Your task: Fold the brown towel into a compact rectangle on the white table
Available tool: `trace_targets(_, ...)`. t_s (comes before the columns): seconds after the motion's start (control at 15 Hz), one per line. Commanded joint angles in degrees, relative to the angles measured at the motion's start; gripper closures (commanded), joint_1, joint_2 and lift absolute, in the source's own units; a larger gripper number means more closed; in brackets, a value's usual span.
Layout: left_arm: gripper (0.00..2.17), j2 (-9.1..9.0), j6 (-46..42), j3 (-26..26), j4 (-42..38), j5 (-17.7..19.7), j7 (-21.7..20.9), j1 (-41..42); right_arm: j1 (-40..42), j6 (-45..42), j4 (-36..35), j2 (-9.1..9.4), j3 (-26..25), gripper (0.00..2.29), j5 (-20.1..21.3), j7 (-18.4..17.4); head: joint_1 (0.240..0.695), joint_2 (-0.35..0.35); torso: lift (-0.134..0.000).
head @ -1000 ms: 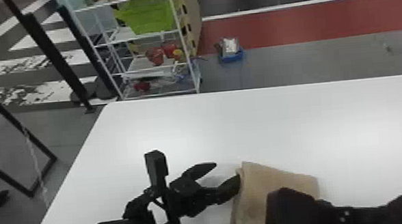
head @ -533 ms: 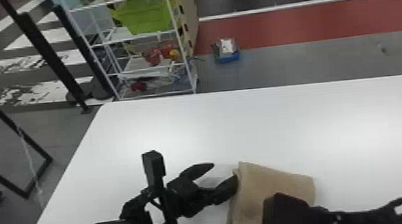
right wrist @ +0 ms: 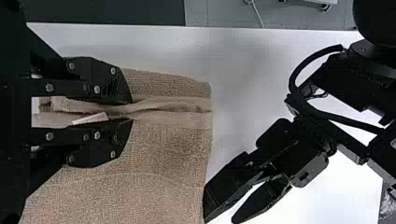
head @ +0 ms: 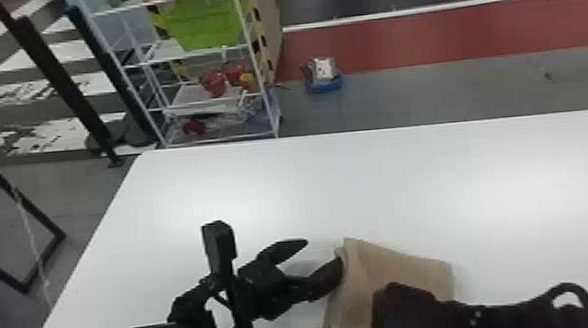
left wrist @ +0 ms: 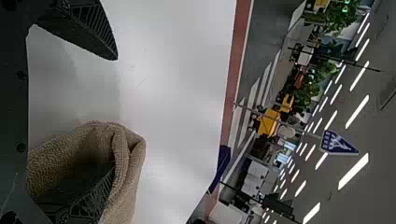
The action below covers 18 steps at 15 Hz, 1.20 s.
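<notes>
Both tools work at the brown towel, folded in layers on the white tabletop.
The left tool stands spread at the towel's edge, one finger tucked inside a fold, the other apart from the cloth; the right tool pinches a raised ridge of the towel, a pale label showing between its fingers.

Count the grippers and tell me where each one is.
2. The left gripper is open at the brown towel's left edge, one finger inside a fold; the right gripper is at the towel's folded layers.
</notes>
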Motion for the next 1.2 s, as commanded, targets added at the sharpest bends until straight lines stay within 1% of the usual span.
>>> trace_targets(0.0, 0.08, -0.24, 0.0, 0.0, 0.0, 0.0, 0.0, -0.1, -0.1, -0.1, 0.4, 0.04, 0.0, 1.50, 0.3, 0.3, 0.695, 0.207, -0.123)
trace_targets(0.07, 0.08, -0.24, 0.0, -0.1, 0.0, 0.0, 0.0, 0.0, -0.2, 1.0, 0.3, 0.04, 0.1, 1.35, 0.3, 0.3, 0.695, 0.206, -0.123)
trace_targets(0.13, 0.08, -0.24, 0.0, 0.0, 0.0, 0.0, 0.0, 0.0, -0.2, 2.7, 0.2, 0.04, 0.3, 0.81, 0.4, 0.3, 0.695, 0.205, -0.123)
trace_targets(0.2, 0.08, -0.24, 0.0, 0.0, 0.0, 0.0, 0.1, -0.1, -0.2, 4.7, -0.1, 0.12, 1.0, 0.50, 1.0, 0.3, 0.695, 0.202, -0.123)
trace_targets(0.33, 0.08, -0.24, 0.0, -0.1, 0.0, 0.0, 0.0, 0.0, -0.2, 4.8, -0.6, 0.12, 1.2, 0.40, 1.1, 0.3, 0.695, 0.200, -0.123)
trace_targets(0.6, 0.08, -0.24, 0.0, 0.0, 0.0, 0.0, 0.0, 0.0, -0.2, 5.0, -0.9, 0.04, 1.6, 0.40, 1.2, 0.3, 0.695, 0.203, -0.123)
trace_targets(0.93, 0.08, -0.24, 0.0, 0.0, 0.0, 0.0, 0.0, 0.3, -0.2, 4.0, 0.2, 0.21, 2.2, 0.41, 3.0, 0.3, 0.695, 0.205, -0.123)
trace_targets(1.07, 0.08, -0.24, 0.0, 0.0, 0.0, 0.0, 0.0, 0.5, -0.2, 3.3, 1.1, 0.30, 2.6, 0.65, 4.2, 0.3, 0.695, 0.205, -0.123)
trace_targets(1.13, 0.08, -0.24, 0.0, 0.1, 0.0, 0.0, 0.0, 0.5, -0.3, 3.1, 1.2, 0.30, 2.6, 0.65, 4.4, 0.3, 0.695, 0.205, -0.123)
